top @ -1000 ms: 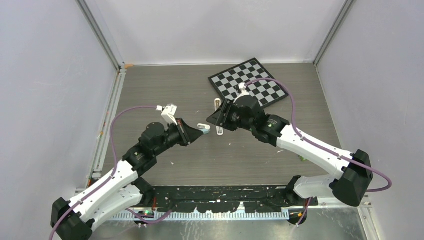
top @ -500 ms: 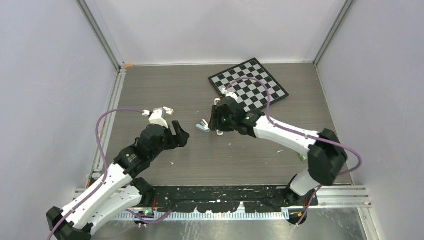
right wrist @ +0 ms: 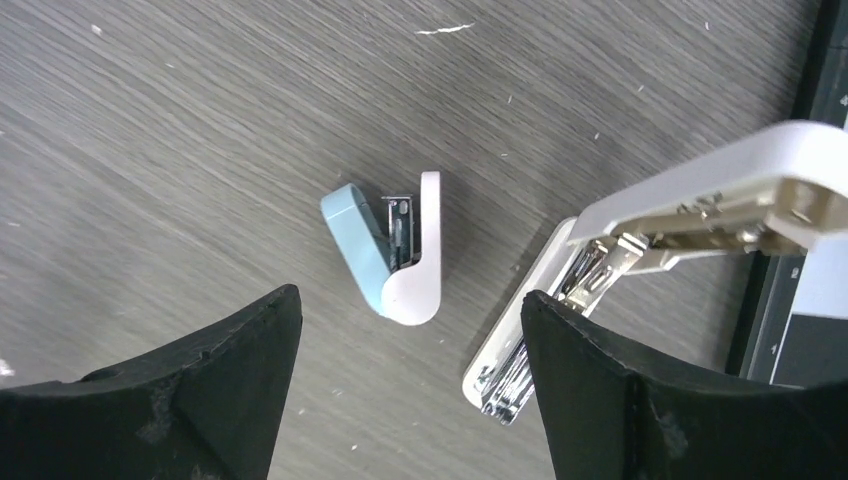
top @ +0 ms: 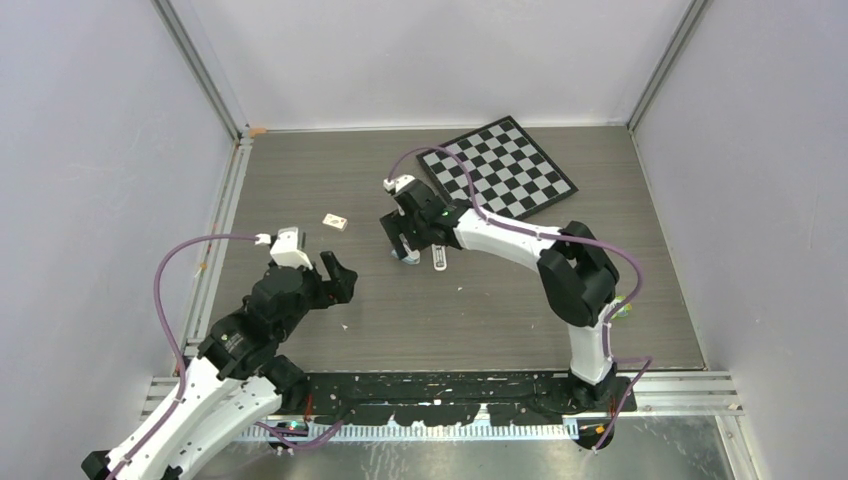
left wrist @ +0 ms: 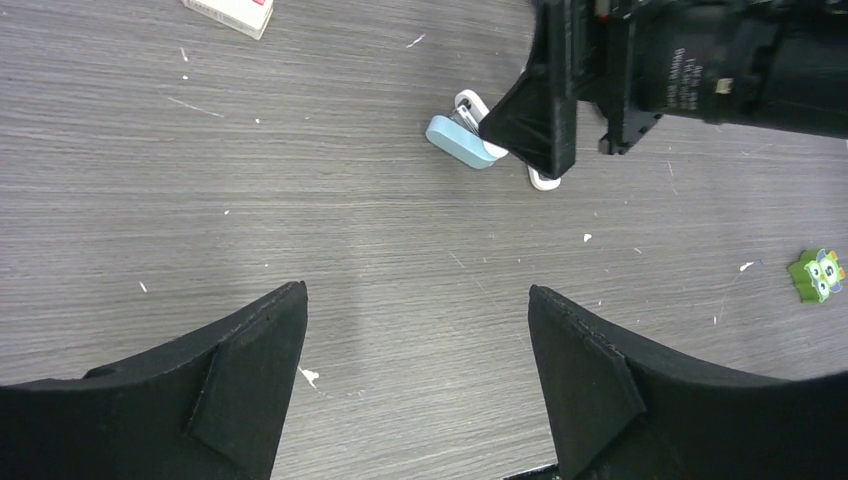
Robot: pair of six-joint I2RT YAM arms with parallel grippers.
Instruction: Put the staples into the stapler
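Note:
The stapler [top: 408, 255] is small, white with a pale blue half, and lies on the table hinged open in a V [right wrist: 385, 260]. Silvery metal shows between its halves. I cannot make out the staples as a separate block. My right gripper [top: 400, 240] hovers just above the stapler, open and empty, its fingertips either side of the white hinge end [right wrist: 410, 295]. My left gripper [top: 338, 272] is drawn back to the near left, open with only bare table between its fingers [left wrist: 417, 288]. It sees the stapler [left wrist: 458, 145] ahead, under the right gripper's finger.
A longer white stapler [right wrist: 515, 340] lies open beside the small one, its metal channel showing [top: 438, 260]. A small white box [top: 335, 221] sits to the left. A checkerboard [top: 497, 167] lies at the back. A green toy [left wrist: 818, 275] lies off to the right.
The left gripper opened, let go of the small stapler and pulled back toward its base. The stapler now lies on the table. The right gripper swung left over it and opened wide.

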